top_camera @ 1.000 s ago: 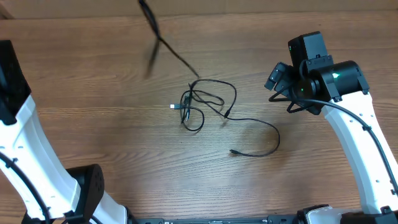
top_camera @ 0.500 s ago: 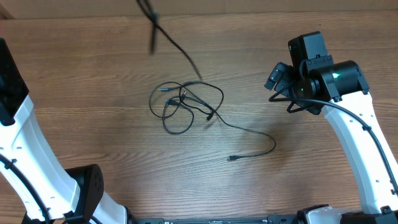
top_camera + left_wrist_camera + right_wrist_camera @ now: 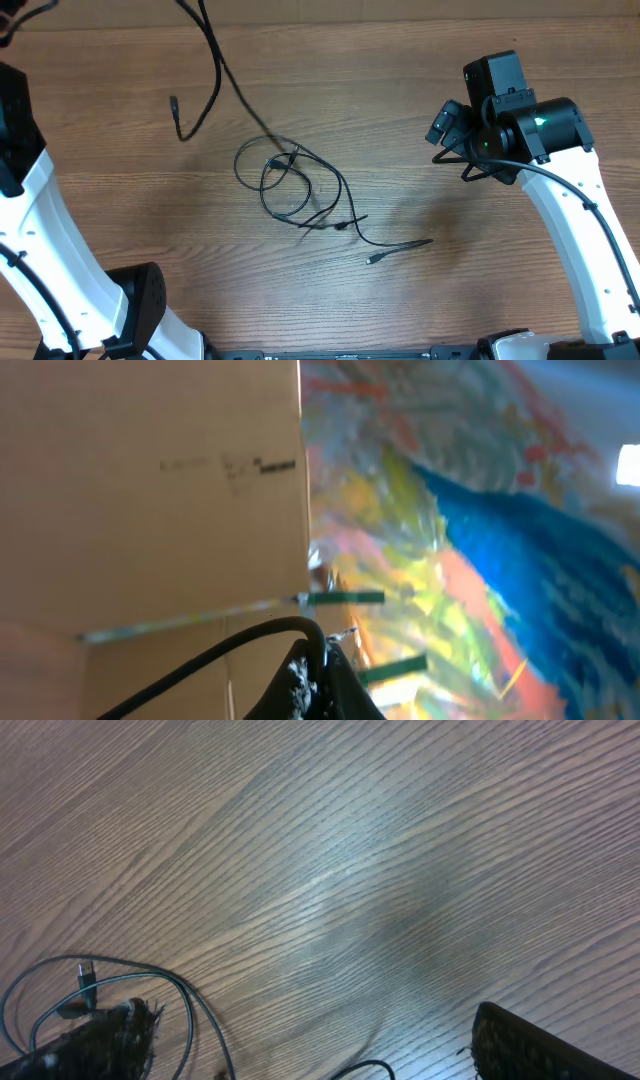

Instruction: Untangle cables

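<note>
Obs.: the cables [image 3: 290, 185] lie as a loose tangle of loops on the wooden surface [image 3: 420, 290]. From the tangle's far-left side one raised strand [image 3: 215, 60] climbs off the surface and leaves the overhead view at its top edge. A dangling plug [image 3: 172, 101] hangs left of the tangle. A second plug end [image 3: 373, 260] trails on the surface to the tangle's near right.

Left gripper [image 3: 322, 660]: not in the overhead view. In its own wrist view the fingers are pressed together, pinching a black cord that runs off to lower left. That camera faces a cardboard box [image 3: 150, 490] and a blurred coloured backdrop, so the wrist sits high and is tipped away from the tangle.

Right gripper [image 3: 450, 135]: fully spread, holding nothing, off to the right of the tangle and well apart from it.

Judgement: the high hold looks meant to let the loops slide off the strand under their own weight. The right gripper, open and ready, seems placed to pin or pick the tangle's right side. Separation is only partly done, as several loops cross at the centre.
</note>
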Controlling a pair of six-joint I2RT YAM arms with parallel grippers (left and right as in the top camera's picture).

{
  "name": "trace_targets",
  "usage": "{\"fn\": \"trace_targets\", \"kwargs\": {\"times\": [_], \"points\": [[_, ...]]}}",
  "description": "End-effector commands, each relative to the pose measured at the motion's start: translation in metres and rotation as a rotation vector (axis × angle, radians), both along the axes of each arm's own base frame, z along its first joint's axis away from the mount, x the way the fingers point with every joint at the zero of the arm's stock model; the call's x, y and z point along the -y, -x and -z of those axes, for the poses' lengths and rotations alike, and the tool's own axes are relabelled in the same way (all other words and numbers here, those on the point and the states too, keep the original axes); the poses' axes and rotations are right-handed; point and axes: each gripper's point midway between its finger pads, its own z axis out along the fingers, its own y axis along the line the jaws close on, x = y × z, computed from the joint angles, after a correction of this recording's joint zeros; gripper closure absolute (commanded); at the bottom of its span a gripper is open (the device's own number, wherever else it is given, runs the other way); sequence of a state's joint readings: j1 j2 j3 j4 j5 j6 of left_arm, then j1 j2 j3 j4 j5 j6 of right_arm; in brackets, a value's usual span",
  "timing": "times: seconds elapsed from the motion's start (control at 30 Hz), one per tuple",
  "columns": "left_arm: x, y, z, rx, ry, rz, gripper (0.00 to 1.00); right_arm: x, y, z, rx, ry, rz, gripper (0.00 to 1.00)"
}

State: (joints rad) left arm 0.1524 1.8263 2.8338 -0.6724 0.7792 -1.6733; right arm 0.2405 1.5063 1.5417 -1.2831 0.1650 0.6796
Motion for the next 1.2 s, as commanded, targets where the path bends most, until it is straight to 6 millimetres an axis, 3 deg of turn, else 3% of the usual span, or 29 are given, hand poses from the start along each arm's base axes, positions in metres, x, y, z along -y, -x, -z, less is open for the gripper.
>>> {"fn": "trace_targets", "kwargs": {"times": [0.0,0.1,0.27,0.33,0.43,0.6,0.77,0.9,1.17], "points": [[0.013,0.02,-0.01,0.068,-0.052,0.076,0.96,0.003,-0.001,-0.003,0.014,0.015,0.003,0.0],[0.013,0.02,-0.01,0.073,-0.053,0.076,0.96,0.003,-0.001,-0.003,0.014,0.014,0.005,0.0],[0.011,0.017,-0.004,0.04,-0.049,0.072,0.96,-0.01,-0.033,-0.019,0.159,-0.065,0.024,0.0],[0.01,0.015,0.0,0.018,-0.043,0.066,0.96,-0.019,-0.031,-0.019,0.147,-0.11,-0.006,0.0],[0.009,0.014,-0.001,0.018,-0.04,0.058,0.96,-0.066,-0.017,-0.018,0.073,-0.334,-0.148,0.0],[0.004,0.009,-0.002,0.012,-0.016,0.022,0.96,-0.163,0.021,-0.039,0.141,-0.555,-0.807,0.0],[0.004,0.009,-0.002,0.004,-0.007,0.025,0.96,-0.198,0.047,-0.026,0.136,-0.467,-0.988,0.0],[0.004,0.009,-0.002,0.002,-0.006,0.025,0.96,-0.224,0.061,-0.029,0.176,-0.439,-1.09,0.0],[0.006,0.011,-0.001,-0.032,0.028,0.057,0.96,-0.274,0.058,-0.029,0.326,-0.425,-1.167,0.02]]}}
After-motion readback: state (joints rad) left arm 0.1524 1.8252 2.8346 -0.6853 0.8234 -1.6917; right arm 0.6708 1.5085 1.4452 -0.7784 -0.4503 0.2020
